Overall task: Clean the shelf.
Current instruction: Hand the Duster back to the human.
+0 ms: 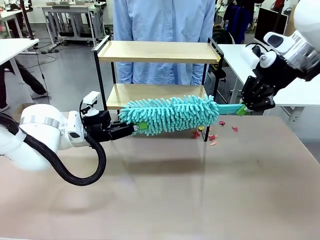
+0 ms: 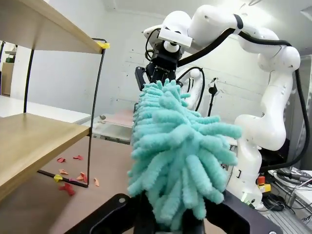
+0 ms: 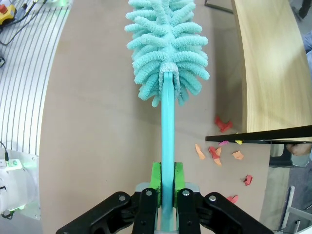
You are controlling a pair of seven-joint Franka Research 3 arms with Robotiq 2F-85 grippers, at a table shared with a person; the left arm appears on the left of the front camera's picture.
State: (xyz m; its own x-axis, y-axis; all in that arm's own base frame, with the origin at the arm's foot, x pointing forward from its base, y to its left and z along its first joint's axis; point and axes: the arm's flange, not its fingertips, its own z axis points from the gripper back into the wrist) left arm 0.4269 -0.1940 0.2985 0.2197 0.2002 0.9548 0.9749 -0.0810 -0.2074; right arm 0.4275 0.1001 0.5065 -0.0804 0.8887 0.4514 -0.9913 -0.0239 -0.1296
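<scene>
red and orange scraps (image 1: 212,136) on brown table (image 1: 200,190); person's blue shirt (image 1: 162,20)

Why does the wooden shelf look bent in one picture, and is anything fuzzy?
Right wrist view: the wide lens curves the shelf board and table edge. Left wrist view: the duster sits so close its nearest strands blur. Front view: sharp, with soft shadows under the left arm.

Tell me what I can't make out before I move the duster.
- Left gripper fingertips: buried in the duster fluff, left wrist view.
- Lower shelf board's front: behind the duster, front view.
- Scraps: too small to identify.
- Right gripper pads clamp the handle; its end is cut off.
</scene>
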